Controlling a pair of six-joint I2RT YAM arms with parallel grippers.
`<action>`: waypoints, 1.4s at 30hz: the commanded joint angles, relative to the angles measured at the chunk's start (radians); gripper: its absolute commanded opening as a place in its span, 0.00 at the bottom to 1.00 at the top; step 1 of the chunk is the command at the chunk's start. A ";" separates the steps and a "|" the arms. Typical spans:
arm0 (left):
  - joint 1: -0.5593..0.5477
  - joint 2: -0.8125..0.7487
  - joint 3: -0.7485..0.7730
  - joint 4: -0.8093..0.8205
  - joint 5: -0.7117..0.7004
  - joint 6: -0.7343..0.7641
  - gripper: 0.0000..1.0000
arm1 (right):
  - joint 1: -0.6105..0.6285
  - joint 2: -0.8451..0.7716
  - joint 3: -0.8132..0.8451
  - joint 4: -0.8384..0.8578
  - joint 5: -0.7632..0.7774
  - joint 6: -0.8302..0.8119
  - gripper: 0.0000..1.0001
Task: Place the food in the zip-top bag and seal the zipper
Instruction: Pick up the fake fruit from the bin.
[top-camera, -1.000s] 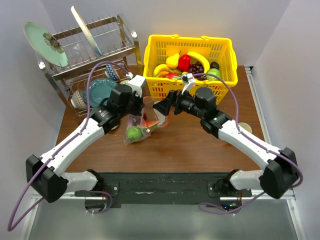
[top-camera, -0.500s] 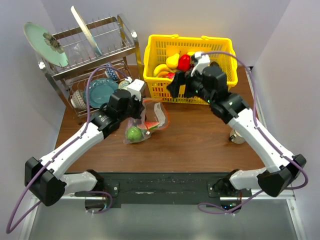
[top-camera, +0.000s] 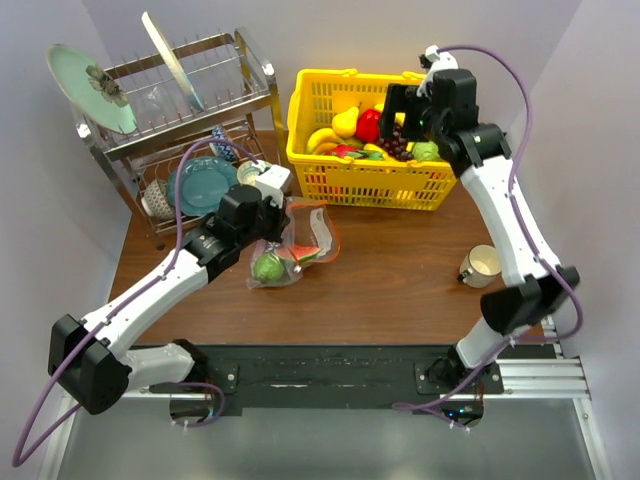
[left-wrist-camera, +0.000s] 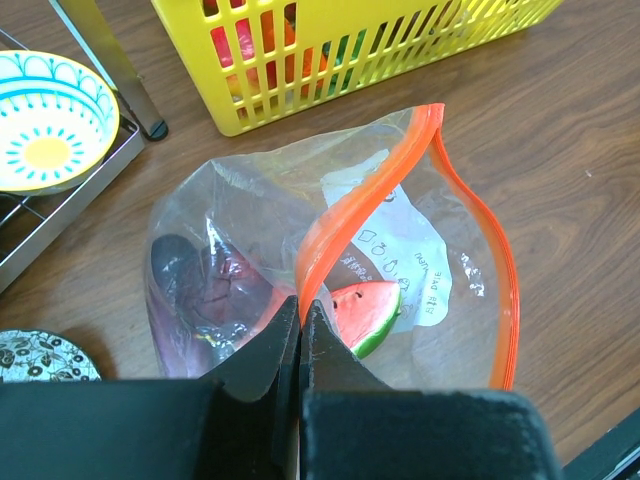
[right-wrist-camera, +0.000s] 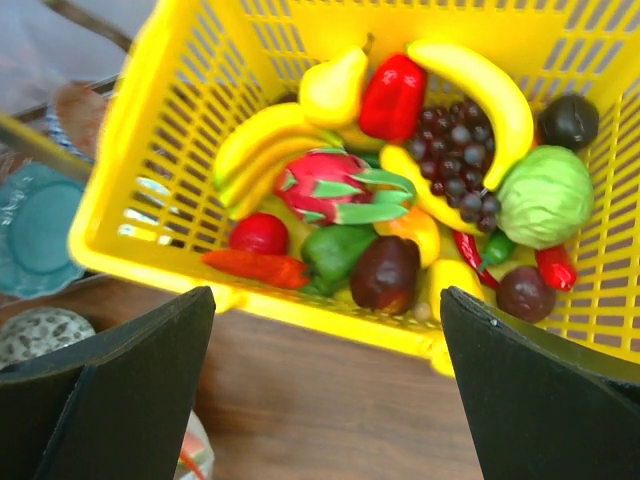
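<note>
The left gripper (left-wrist-camera: 301, 318) is clenched on the zipper (left-wrist-camera: 468, 215), its 2 dark fingers pinched together on the red-orange strip at the bottom centre of the left wrist view. From that pinch the strip loops up and to the right around the gaping mouth of the zip-top bag (left-wrist-camera: 250, 215). The bag lies on the brown table (left-wrist-camera: 560, 130) just below the yellow basket (left-wrist-camera: 190, 45). Inside the bag a red watermelon slice (left-wrist-camera: 365, 310) with a green rind rests just right of the fingers. Dark purple pieces (left-wrist-camera: 210, 285) sit in the bag's left half, though I cannot tell which is eggplant and which is grapes. In the top view a round green piece (top-camera: 267, 267) shows at the bag's lower end. The right gripper (right-wrist-camera: 325, 300) hangs released above the basket at the upper right of the top view, its 2 fingers spread wide and holding nothing. Below it lie bananas (right-wrist-camera: 470, 85), a pear (right-wrist-camera: 335, 85), a red pepper (right-wrist-camera: 392, 97) and a cabbage (right-wrist-camera: 545, 197). A cup (top-camera: 481, 264) stands near the table's right edge.
</note>
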 joint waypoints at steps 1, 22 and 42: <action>0.003 -0.019 -0.004 0.056 0.004 0.023 0.00 | -0.058 0.170 0.209 -0.150 -0.049 0.015 0.99; 0.003 -0.010 0.002 0.042 0.008 0.021 0.00 | -0.072 0.629 0.258 -0.221 -0.204 0.073 0.99; 0.003 -0.004 0.001 0.039 0.011 0.020 0.00 | -0.103 0.499 0.285 -0.169 -0.217 0.102 0.71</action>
